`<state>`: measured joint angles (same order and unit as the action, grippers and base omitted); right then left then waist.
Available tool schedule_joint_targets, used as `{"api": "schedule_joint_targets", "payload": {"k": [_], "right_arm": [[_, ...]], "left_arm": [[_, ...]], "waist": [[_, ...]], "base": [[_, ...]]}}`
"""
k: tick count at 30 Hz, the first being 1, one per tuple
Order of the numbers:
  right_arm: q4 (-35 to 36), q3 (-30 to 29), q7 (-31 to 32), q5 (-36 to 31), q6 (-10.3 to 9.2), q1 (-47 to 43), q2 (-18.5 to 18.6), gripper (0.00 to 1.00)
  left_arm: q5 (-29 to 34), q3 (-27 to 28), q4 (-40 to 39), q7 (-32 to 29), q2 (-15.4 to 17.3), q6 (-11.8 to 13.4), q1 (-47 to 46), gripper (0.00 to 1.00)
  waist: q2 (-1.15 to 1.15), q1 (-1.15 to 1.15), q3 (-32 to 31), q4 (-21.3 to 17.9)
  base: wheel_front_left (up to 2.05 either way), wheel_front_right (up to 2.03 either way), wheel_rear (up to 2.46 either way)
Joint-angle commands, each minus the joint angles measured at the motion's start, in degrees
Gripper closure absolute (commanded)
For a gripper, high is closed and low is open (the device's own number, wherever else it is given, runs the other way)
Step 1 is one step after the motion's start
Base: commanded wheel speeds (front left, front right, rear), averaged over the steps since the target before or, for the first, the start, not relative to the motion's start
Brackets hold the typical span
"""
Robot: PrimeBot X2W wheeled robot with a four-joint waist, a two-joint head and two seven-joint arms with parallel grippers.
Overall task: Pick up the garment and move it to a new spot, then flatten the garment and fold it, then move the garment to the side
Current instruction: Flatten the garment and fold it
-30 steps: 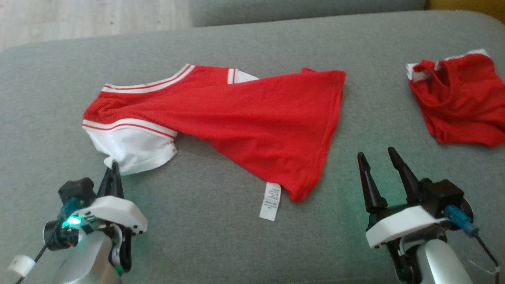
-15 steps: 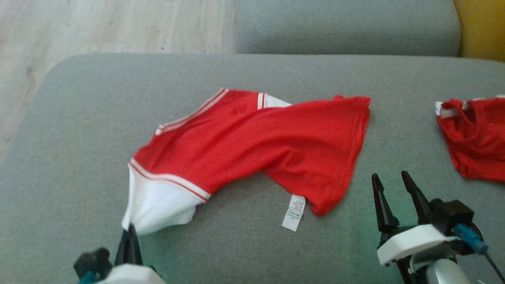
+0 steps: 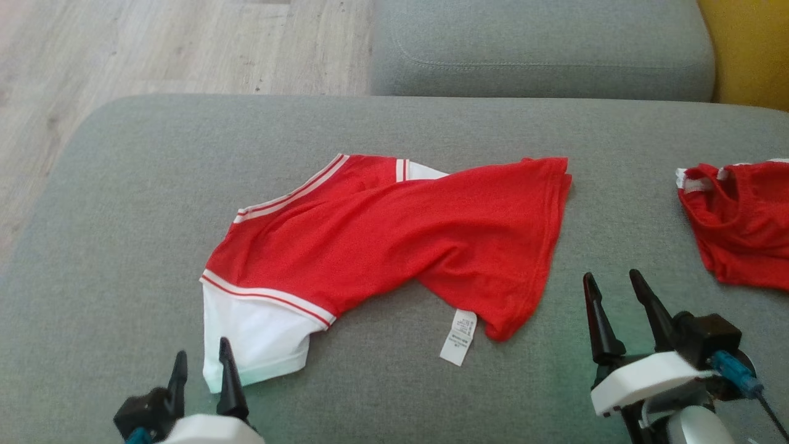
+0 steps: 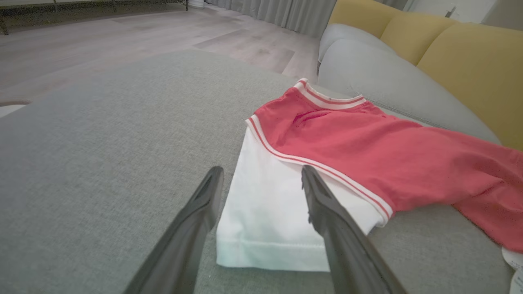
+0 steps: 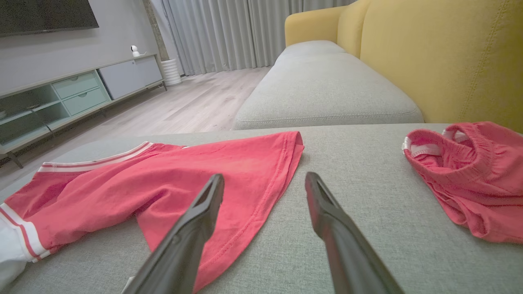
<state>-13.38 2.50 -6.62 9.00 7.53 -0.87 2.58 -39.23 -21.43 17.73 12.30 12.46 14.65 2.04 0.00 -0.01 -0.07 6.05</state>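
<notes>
A red T-shirt [image 3: 394, 240] with white sleeves and striped trim lies twisted across the grey cushion [image 3: 123, 216]. Its white sleeve [image 3: 256, 345] points toward me, and a white care label [image 3: 458, 336] sticks out at the hem. My left gripper [image 3: 200, 367] is open at the sleeve's edge; in the left wrist view its fingers [image 4: 318, 204] straddle the sleeve's [image 4: 269, 212] near hem, nothing held. My right gripper [image 3: 613, 290] stands open to the right of the hem, over bare cushion. The right wrist view shows the shirt [image 5: 163, 183] ahead and to the left.
A second red garment [image 3: 739, 222], crumpled, lies at the cushion's right edge, also in the right wrist view [image 5: 466, 175]. Another grey cushion [image 3: 542, 49] sits behind, with a yellow backrest [image 5: 441, 57]. Wooden floor [image 3: 154, 49] lies past the cushion's left and far-left edges.
My left gripper, shut on the white sleeve before, has opened and let it drop flat. The shirt was dragged toward me. The head camera tilted up, showing more floor.
</notes>
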Motion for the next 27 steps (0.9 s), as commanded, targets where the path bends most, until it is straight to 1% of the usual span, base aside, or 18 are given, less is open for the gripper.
{"api": "schedule_joint_targets", "payload": {"k": [1,7,13,18,26,27], "right_arm": [[2.0,1.0,-0.8,0.0,-0.04,1.2,0.3,0.00],[2.3,0.9,-1.2,0.2,-0.04,0.5,0.3,0.00],[0.8,0.3,-1.5,0.1,-0.04,-0.1,0.3,0.00],[-4.7,-2.1,1.1,-3.8,-0.04,5.4,0.3,0.00],[-18.6,-8.3,4.3,-9.5,-0.04,16.1,0.3,0.00],[-18.6,-8.3,4.3,-9.5,-0.04,16.1,0.3,0.00]], "left_arm": [[1.0,2.0,-2.2,1.2,1.0,-0.4,-3.4,0.00],[3.0,0.4,-3.4,2.0,0.7,-2.4,-4.1,0.00],[4.8,-1.1,-3.4,2.4,0.0,-3.1,-4.2,0.00],[6.2,-2.9,-4.7,2.4,-0.8,-3.6,-4.9,0.00],[7.5,-3.9,-7.4,2.5,-1.0,-3.3,-6.0,0.00],[7.5,-3.9,-7.4,2.5,-1.0,-3.3,-6.0,0.00]], "waist": [[0.00,0.01,-0.1,-0.4],[0.00,0.01,-0.9,-1.0],[0.00,0.01,-1.3,-0.4],[0.00,0.01,-0.4,2.6],[0.00,0.01,3.3,8.9],[0.00,0.01,3.3,8.9]], "base": [[0.00,0.00,0.00],[0.00,0.00,0.00],[0.00,0.00,0.00],[0.00,0.00,0.00],[0.00,0.00,0.00],[0.00,0.00,0.00]]}}
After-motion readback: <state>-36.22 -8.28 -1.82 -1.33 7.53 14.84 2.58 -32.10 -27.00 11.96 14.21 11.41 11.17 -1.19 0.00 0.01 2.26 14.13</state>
